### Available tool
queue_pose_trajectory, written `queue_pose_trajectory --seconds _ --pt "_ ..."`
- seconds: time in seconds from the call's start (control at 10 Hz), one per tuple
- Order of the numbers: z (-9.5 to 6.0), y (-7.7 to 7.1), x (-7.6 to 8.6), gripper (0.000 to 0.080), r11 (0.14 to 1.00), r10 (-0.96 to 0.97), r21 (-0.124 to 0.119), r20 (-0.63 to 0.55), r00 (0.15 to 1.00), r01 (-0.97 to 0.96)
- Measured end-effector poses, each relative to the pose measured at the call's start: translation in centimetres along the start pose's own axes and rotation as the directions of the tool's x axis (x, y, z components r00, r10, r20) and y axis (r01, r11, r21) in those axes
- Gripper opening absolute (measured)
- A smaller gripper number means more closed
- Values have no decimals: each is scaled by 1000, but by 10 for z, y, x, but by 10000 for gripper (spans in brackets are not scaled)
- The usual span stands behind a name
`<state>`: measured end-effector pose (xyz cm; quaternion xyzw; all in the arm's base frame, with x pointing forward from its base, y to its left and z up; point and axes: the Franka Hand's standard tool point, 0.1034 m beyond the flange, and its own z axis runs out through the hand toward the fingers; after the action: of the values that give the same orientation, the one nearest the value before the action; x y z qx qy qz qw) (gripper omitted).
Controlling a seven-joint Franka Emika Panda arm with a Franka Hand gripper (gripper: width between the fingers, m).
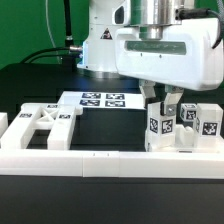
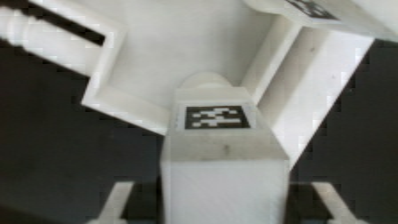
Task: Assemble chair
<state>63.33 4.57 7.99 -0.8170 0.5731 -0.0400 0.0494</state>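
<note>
A white post leg (image 1: 160, 128) of the chair stands upright near the front rail, right of the middle, with square tags on its sides. My gripper (image 1: 165, 104) comes down on its top end, one finger on each side, shut on it. In the wrist view the same leg (image 2: 222, 155) runs up between the fingers of my gripper (image 2: 224, 196), a tag on its face. An X-braced frame (image 1: 45, 125) lies flat at the exterior view's left. Two more tagged blocky parts (image 1: 205, 124) stand just right of the held leg.
The marker board (image 1: 103, 100) lies flat on the black table top. A long plain white border rail (image 1: 100, 160) runs along the front edge. Beyond the leg, the wrist view shows more white chair parts (image 2: 134, 60). The arm's white base (image 1: 100, 40) rises at the back.
</note>
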Motion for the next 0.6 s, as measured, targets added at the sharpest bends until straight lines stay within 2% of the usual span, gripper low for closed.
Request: queue_pose_trajectory --seconds 0.1,0.2,0.4,0.6 --pt "0 0 0 284 997 80 4 3 997 -80" --pt "0 -1 -2 284 980 200 18 15 980 -200" --pt "0 -1 -1 284 916 399 30 45 916 -400" --pt "0 -1 0 284 852 519 37 75 852 -522"
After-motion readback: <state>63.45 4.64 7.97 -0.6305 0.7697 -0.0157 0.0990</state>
